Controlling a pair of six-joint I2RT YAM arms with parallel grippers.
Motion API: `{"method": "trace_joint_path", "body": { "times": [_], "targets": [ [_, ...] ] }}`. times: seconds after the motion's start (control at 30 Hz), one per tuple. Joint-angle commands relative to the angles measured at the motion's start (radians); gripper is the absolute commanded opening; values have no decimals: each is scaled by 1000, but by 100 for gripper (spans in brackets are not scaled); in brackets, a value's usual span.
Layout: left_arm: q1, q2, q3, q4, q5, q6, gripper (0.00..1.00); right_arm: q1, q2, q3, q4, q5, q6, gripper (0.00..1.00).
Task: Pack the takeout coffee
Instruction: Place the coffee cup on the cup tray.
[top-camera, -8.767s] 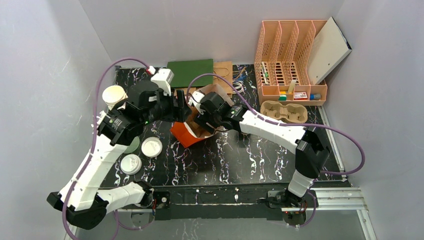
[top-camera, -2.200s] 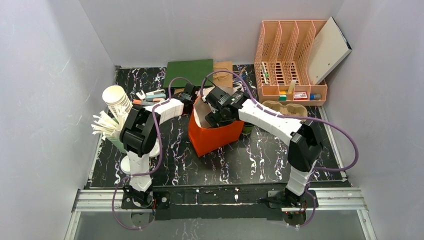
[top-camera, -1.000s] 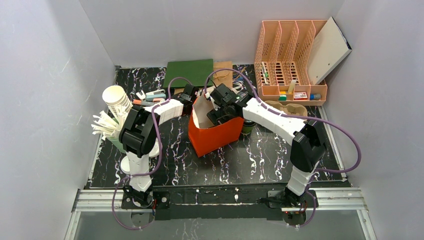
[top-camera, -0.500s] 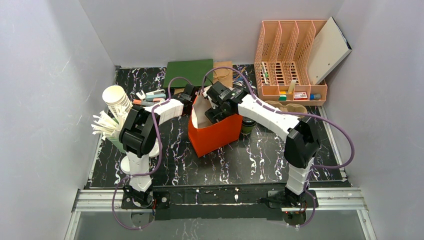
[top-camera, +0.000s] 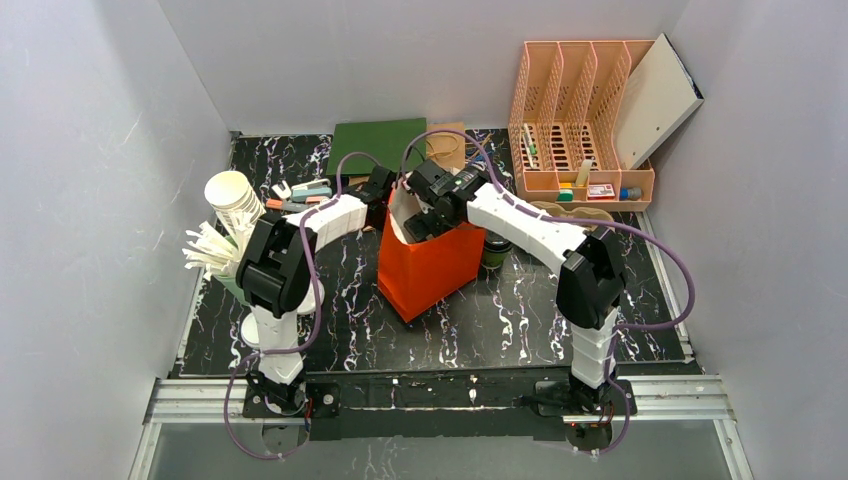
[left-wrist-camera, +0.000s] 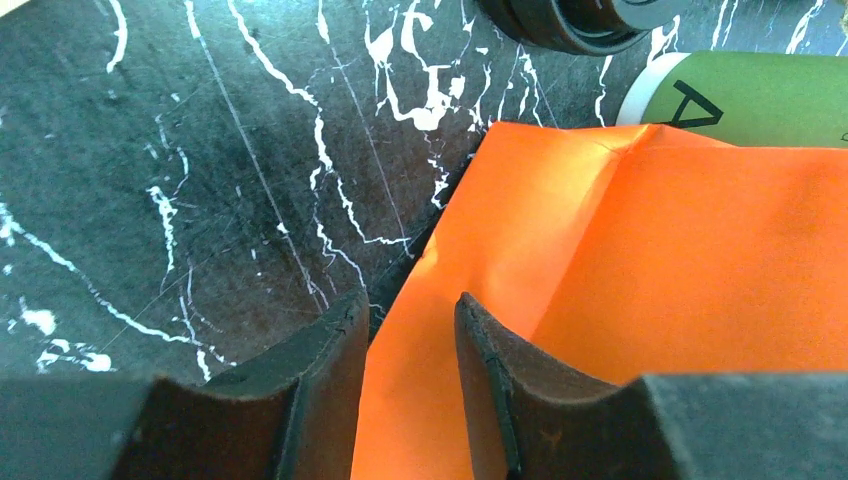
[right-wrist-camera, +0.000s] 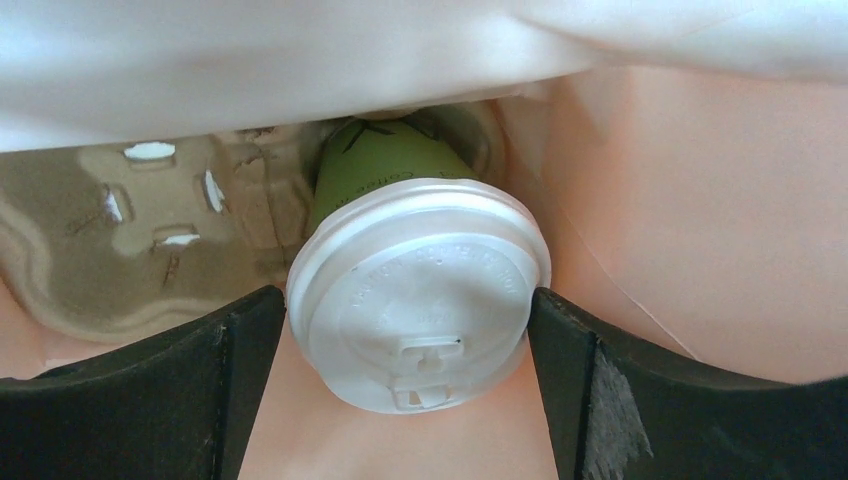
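Observation:
An orange paper bag (top-camera: 430, 268) stands open in the middle of the table. My left gripper (top-camera: 385, 200) is at its rear left corner, partly open in front of the bag's orange wall (left-wrist-camera: 620, 250), not pinching it. My right gripper (top-camera: 421, 224) reaches into the bag. It is open, with a finger (right-wrist-camera: 235, 340) on each side of a green cup with a white lid (right-wrist-camera: 418, 290) that sits in a cardboard cup carrier (right-wrist-camera: 120, 240). The takeout coffee (top-camera: 495, 250), dark green with a black lid, stands on the table just right of the bag.
A stack of white cups (top-camera: 232, 195) and a bundle of pale sticks (top-camera: 205, 250) are at the left. A peach desk organiser (top-camera: 580, 120) and another cardboard carrier (top-camera: 592, 213) stand at the back right. A green folder (top-camera: 380, 140) lies at the back.
My right gripper's jaws have spread wider around the white-lidded cup, and that arm has shifted a little left over the bag. The left gripper stays beside the bag.

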Motion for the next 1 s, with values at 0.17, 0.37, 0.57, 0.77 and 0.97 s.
{"method": "trace_joint_path", "body": {
  "times": [0.17, 0.37, 0.57, 0.77, 0.97],
  "targets": [
    [17, -107, 41, -53, -53, 10, 37, 9, -7, 153, -65, -9, 28, 98],
    [18, -139, 40, -53, -103, 13, 39, 26, -34, 129, -67, 26, 28, 98],
    [57, -207, 33, -65, -199, -9, 52, 35, -67, 74, -32, 52, 27, 98],
    [152, -329, 57, -157, -288, -22, 61, 36, -93, 18, 12, 63, 22, 98],
    [178, -437, 156, -292, -326, -4, 69, 43, -97, -7, 27, 77, 23, 98]
  ]
}}
